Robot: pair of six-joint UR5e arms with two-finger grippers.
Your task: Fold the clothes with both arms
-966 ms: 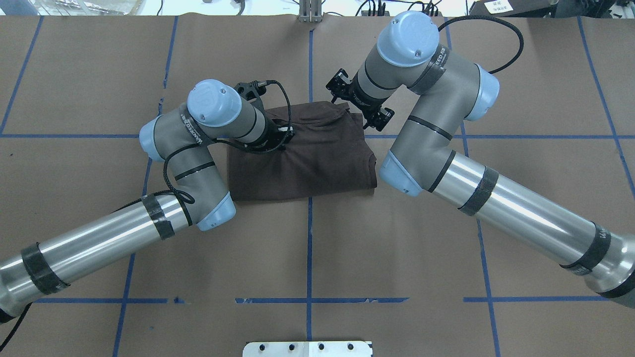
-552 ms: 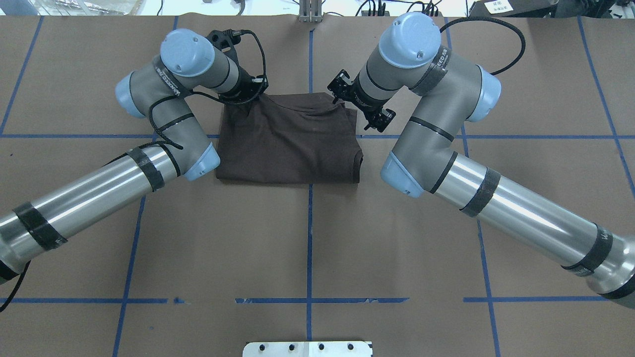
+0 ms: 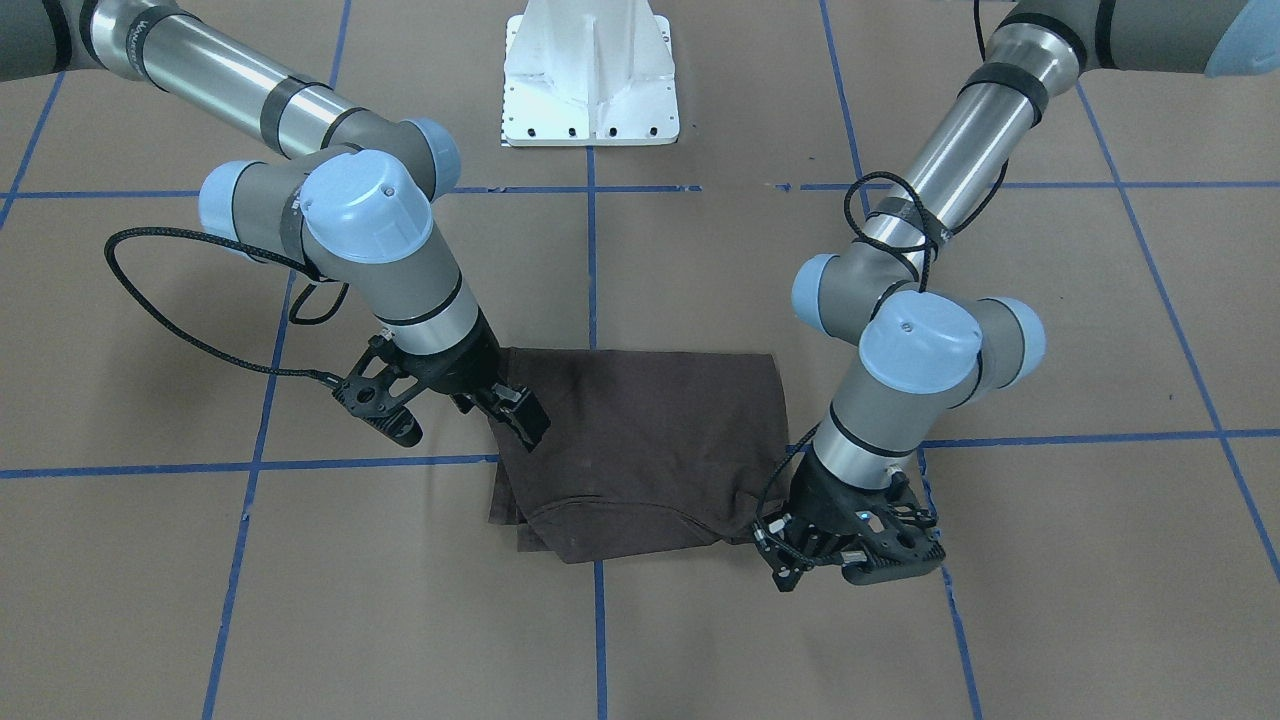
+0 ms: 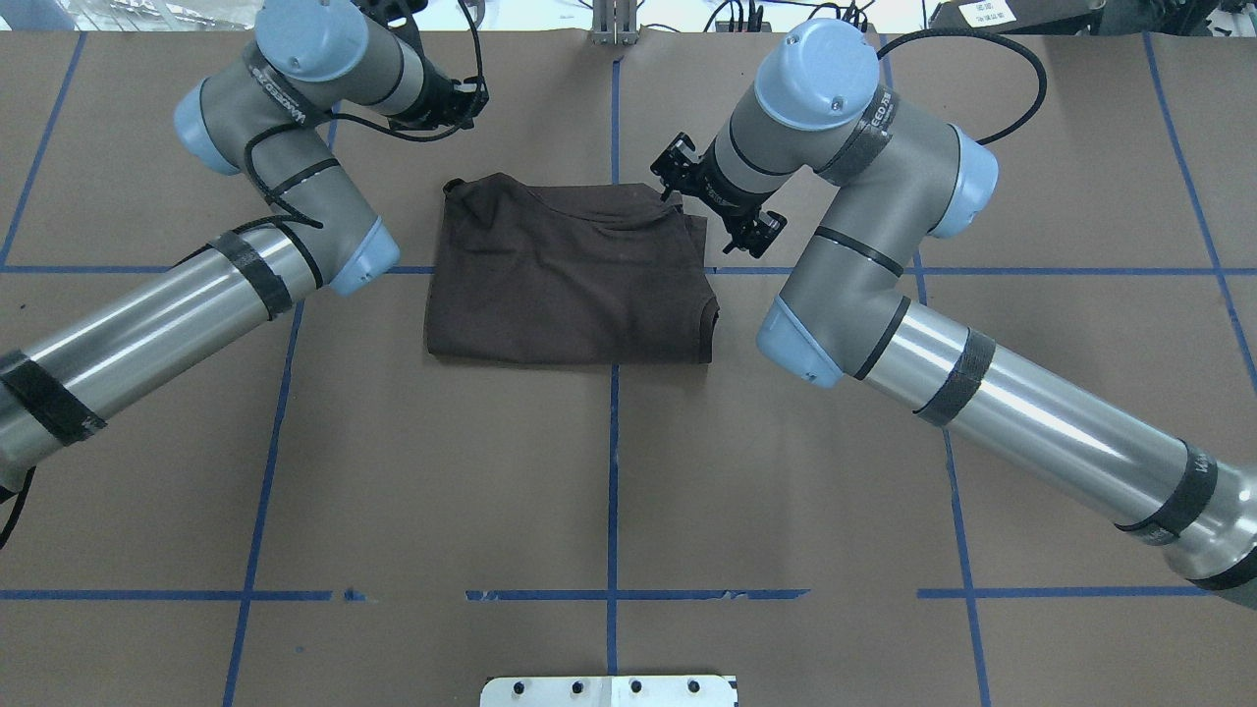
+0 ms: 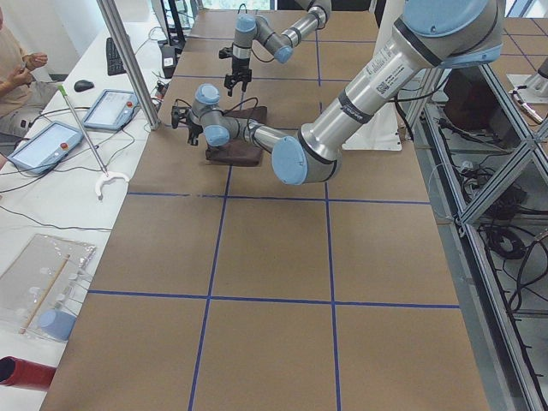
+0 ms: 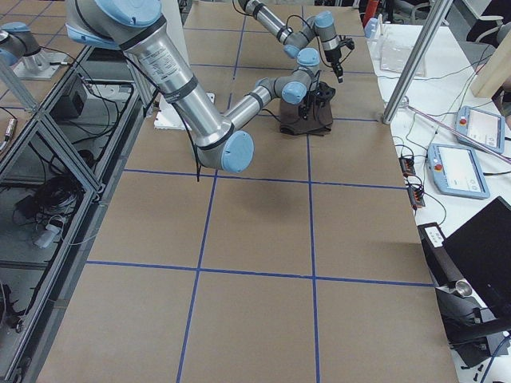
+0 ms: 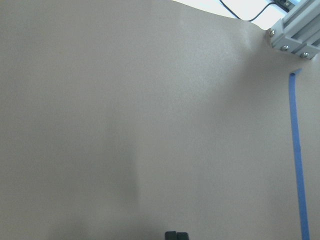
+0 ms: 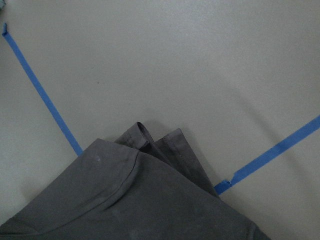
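Observation:
The dark brown T-shirt [image 4: 570,285] lies folded into a rough rectangle at the table's middle, also seen in the front view [image 3: 640,440]. My left gripper [image 4: 469,98] is off the shirt, past its far left corner, near the table's far edge. In the left wrist view its fingertips [image 7: 176,235] sit together over bare paper, holding nothing. My right gripper [image 4: 678,196] hovers at the shirt's far right corner. In the front view its fingers [image 3: 522,420] look spread over the shirt's edge. The right wrist view shows that corner [image 8: 150,145] lying flat, with no fingertips in it.
The white pedestal base [image 3: 590,80] stands at the table's near edge. An aluminium post bracket [image 4: 614,25] sits at the far edge, also in the left wrist view [image 7: 295,35]. Blue tape lines [image 4: 613,471] grid the brown paper. Tablets [image 5: 111,107] lie beyond the far edge.
My left gripper drew a shirt layer toward the far left, came off it and moved on toward the far edge. The shirt shifted left. My right gripper hardly moved.

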